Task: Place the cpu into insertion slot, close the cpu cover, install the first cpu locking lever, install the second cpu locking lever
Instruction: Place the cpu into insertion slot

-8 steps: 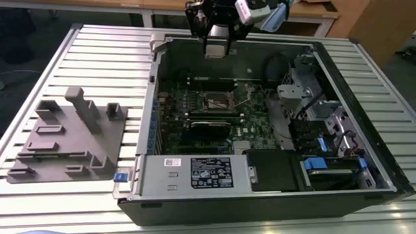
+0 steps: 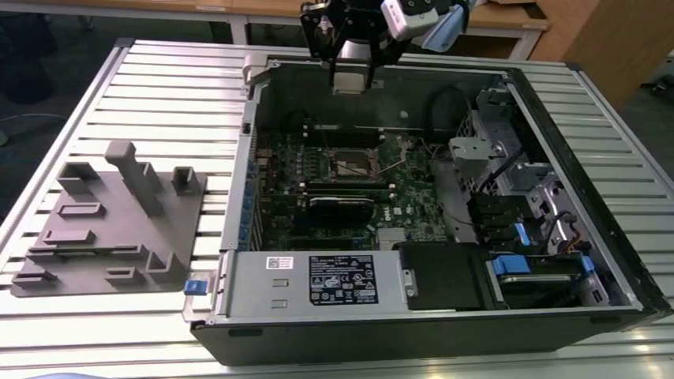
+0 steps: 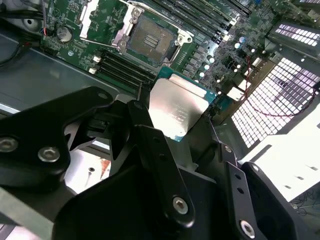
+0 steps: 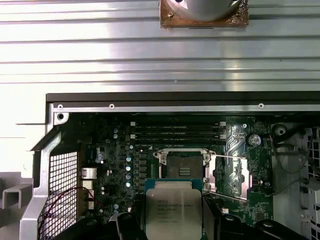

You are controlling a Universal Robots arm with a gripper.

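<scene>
My gripper (image 2: 351, 79) hangs over the motherboard in the open computer case (image 2: 240, 170), shut on the cpu (image 3: 177, 110), a flat square chip with a dull silver top. The black fingers (image 3: 145, 127) clamp the chip's two sides, and it also shows between them in the first wrist view (image 4: 173, 210). Down on the green motherboard lies the insertion slot (image 2: 355, 163) (image 3: 150, 39) (image 4: 183, 166), bare, with a dark centre and a silvery rim. The cpu cover (image 3: 94, 19) stands flipped open beside the slot. Two thin wire levers (image 4: 227, 158) stick out on that same side.
A grey fixture block (image 2: 106, 221) sits on the slatted table at the exterior view's left. Inside the case are long black memory slots (image 4: 177, 131), a black card (image 2: 339, 203), the power supply (image 2: 316, 280) at the front and drive bays (image 2: 526, 205) at the exterior view's right.
</scene>
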